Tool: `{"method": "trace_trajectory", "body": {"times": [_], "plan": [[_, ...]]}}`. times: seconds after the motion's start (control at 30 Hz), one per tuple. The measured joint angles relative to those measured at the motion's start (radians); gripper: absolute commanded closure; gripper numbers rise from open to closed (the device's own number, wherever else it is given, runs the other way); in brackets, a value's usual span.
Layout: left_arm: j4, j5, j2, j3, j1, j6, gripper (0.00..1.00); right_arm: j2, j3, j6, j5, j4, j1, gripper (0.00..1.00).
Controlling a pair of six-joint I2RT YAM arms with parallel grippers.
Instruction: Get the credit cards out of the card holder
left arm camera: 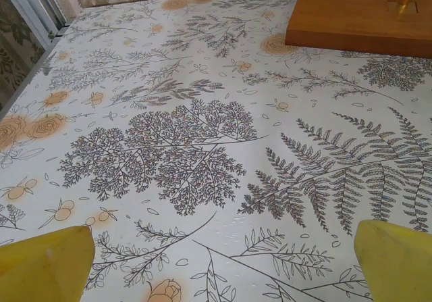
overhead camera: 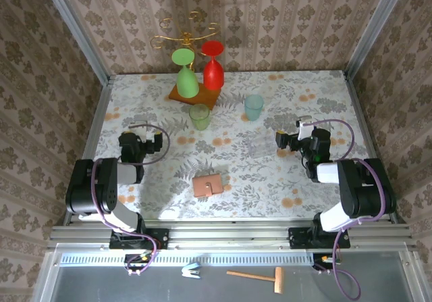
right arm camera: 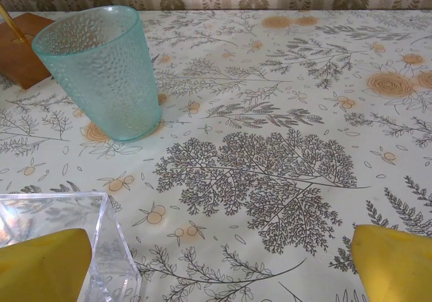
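The card holder [overhead camera: 208, 184] lies shut on the patterned tablecloth near the front centre, a small tan-brown rectangle. The credit cards are hidden from view. My left gripper [overhead camera: 140, 144] rests low over the table's left side, well left of the holder. Its yellow fingertips [left arm camera: 47, 265] stand wide apart, with bare cloth between them, so the left gripper [left arm camera: 223, 265] is open. My right gripper [overhead camera: 286, 140] sits on the right side, beyond and right of the holder. The right gripper [right arm camera: 219, 265] is open too, its yellow fingertips [right arm camera: 395, 265] spread over bare cloth.
A wooden stand base [overhead camera: 194, 96] at the back holds an upturned green glass [overhead camera: 186, 76] and red glass [overhead camera: 213, 67]. A green cup [overhead camera: 199, 116] and a teal cup [right arm camera: 104, 72] stand mid-table. A clear plastic box corner [right arm camera: 101, 241] sits by my right gripper's left finger.
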Motion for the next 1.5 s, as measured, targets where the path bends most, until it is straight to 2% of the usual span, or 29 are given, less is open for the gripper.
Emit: {"method": "trace_trajectory", "body": {"times": [1.5], "plan": [[0.000,0.004,0.000,0.000,0.013,-0.001,0.00,0.000,0.000,0.005,0.017,0.000,-0.005,0.00]]}}
